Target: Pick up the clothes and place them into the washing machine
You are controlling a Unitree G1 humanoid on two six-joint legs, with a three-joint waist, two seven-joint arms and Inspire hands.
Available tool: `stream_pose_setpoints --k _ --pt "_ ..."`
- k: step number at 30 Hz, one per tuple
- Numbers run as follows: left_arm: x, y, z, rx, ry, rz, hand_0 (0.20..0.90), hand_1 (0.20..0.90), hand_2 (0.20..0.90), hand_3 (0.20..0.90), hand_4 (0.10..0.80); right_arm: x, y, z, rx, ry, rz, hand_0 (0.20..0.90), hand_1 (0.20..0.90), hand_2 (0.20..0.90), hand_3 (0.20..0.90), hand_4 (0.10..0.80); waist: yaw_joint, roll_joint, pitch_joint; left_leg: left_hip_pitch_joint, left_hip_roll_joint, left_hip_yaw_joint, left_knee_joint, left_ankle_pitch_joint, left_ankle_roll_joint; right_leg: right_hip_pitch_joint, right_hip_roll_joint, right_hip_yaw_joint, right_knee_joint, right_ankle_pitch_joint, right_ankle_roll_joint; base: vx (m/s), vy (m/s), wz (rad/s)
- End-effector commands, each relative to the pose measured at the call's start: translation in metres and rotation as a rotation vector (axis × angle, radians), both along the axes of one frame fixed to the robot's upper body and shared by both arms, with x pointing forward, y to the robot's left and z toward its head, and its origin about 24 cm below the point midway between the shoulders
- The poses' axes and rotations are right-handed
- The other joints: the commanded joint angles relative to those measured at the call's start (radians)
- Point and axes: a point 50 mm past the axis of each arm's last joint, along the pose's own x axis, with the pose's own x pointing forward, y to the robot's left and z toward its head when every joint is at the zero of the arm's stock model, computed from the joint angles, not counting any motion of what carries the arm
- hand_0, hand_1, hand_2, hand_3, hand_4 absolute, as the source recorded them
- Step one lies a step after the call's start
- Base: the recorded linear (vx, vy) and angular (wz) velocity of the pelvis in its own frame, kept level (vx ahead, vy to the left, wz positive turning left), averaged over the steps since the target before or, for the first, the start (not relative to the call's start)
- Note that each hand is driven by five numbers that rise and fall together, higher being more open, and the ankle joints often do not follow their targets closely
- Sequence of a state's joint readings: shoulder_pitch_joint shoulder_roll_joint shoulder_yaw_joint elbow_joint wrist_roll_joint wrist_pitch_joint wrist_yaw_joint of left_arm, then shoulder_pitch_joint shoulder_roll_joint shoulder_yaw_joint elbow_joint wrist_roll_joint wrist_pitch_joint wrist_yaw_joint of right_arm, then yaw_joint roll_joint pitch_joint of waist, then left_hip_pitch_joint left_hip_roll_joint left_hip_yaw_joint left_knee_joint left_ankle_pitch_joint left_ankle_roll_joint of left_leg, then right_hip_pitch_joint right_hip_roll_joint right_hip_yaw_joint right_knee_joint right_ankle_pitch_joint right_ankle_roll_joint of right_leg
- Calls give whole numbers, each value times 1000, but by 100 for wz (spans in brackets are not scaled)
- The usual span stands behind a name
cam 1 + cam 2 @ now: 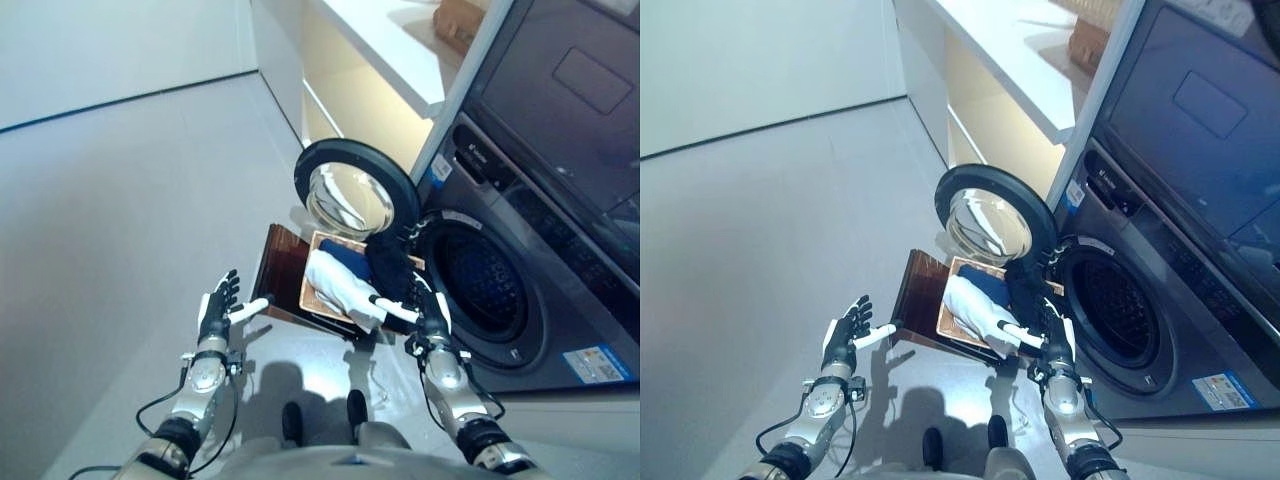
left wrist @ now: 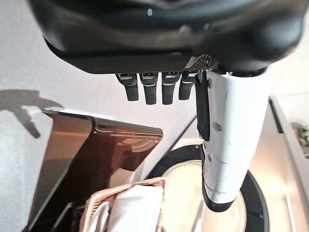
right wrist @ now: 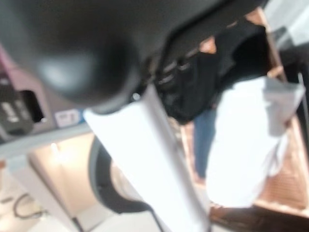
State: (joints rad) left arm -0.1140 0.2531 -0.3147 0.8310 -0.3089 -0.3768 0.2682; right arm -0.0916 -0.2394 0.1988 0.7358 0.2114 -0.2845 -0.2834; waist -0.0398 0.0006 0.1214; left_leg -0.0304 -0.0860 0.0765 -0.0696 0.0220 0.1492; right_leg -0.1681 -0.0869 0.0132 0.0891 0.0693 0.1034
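front-loading washing machine (image 1: 520, 290) on the right, round door (image 1: 352, 190) swung wide open toward the left, dark drum (image 1: 482, 282) exposed behind it. directly in front of the opening, a woven basket (image 1: 318, 262) resting on a dark brown low stand (image 1: 280, 272) on the pale floor (image 1: 120, 220). clothes heaped in the basket: white garment (image 1: 340, 285) nearest, draping over the near rim; blue garment (image 1: 345, 255) behind it; black garment (image 1: 392, 268) on the machine side, bunched up against the edge of the opening. none of the clothes inside the drum yet. left hand (image 1: 218, 308) hovering just left of the stand's near corner, palm up, fingers straight and spread, white-covered thumb (image 1: 247, 309) pointing toward the stand; nothing held, seen plainly in the left wrist view with fingers (image 2: 150, 87) extended side by side. right hand (image 1: 428, 310) at the near right edge of the basket, between basket and machine, its white thumb (image 1: 393, 308) lying along the edge of the white garment, fingers up against the black garment; in the right wrist view the fingers merge into the dark cloth, but the hand is open, not gripping. white counter (image 1: 390, 40) above and beyond the door.
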Motion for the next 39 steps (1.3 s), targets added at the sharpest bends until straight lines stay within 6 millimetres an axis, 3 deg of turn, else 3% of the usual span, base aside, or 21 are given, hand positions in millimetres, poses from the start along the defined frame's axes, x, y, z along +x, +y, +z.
stream_pose_setpoints --k 1,2,3,7,9,12,16,21,30,34,39 --pt "35 10 45 40 -249 -14 900 900 900 900 800 33 8 43 16 -242 39 900 900 900 900 800 14 -6 -6 -67 -19 -25 148 -113 -57 64 -91 -44 201 3 -5 27 84 -46" --pt "34 12 44 37 -245 1 900 900 900 900 800 35 13 44 19 -246 58 900 900 900 900 800 22 -4 -4 -57 -16 -9 150 -120 -65 72 -105 -104 154 -8 -4 32 34 -37" --pt "33 14 44 32 -247 10 900 900 900 900 800 37 14 45 16 -249 69 900 900 900 900 800 26 -6 -5 -54 -13 -1 147 -122 -69 70 -103 -117 120 -8 0 32 33 -37" --pt "33 17 43 20 -249 35 900 900 900 900 800 44 17 51 10 -270 88 900 900 900 900 800 27 -10 -2 -57 -6 6 143 -123 -79 35 -82 -104 4 8 7 12 -42 -16" --pt "31 18 42 10 -247 54 900 900 900 900 800 48 17 54 1 -275 89 900 900 900 900 800 26 -19 8 -37 -3 6 128 -126 -86 -8 -81 -96 -77 73 19 84 -110 2" --pt "30 18 41 -2 -244 65 900 900 900 900 800 47 16 54 -6 -272 92 900 900 900 900 800 17 -26 21 -7 4 -6 112 -127 -97 -34 -74 -72 -91 102 26 99 -139 13" --pt "26 15 36 -21 -227 69 900 900 900 900 800 43 13 51 -13 -261 92 900 900 900 900 800 16 -33 15 15 13 -18 98 -132 -111 -11 -63 -74 -103 90 26 121 -201 25" --pt "24 2 31 -64 -213 48 900 900 900 900 800 44 5 55 -36 -277 81 900 900 900 900 800 15 -32 -8 7 63 -58 109 -122 -152 9 -32 -111 -89 40 3 108 -246 34" --pt "25 -4 26 -63 -181 35 900 900 900 900 800 42 -1 53 -48 -266 75 900 900 900 900 800 11 -30 -28 27 103 -69 120 -110 -176 41 3 -134 -68 -12 -26 83 -158 11" --pt "25 -2 24 -69 -163 42 900 900 900 900 800 30 -8 43 -51 -231 49 900 900 900 900 800 6 -52 -23 -4 142 -64 255 -90 -197 69 50 -117 -55 -55 -64 59 -247 9" --pt "27 -11 23 -86 -158 8 900 900 900 900 800 24 -22 40 -73 -216 0 900 900 900 900 800 8 -70 -1 -84 143 -59 376 -58 -192 108 54 -130 -61 -63 -78 16 -136 15"
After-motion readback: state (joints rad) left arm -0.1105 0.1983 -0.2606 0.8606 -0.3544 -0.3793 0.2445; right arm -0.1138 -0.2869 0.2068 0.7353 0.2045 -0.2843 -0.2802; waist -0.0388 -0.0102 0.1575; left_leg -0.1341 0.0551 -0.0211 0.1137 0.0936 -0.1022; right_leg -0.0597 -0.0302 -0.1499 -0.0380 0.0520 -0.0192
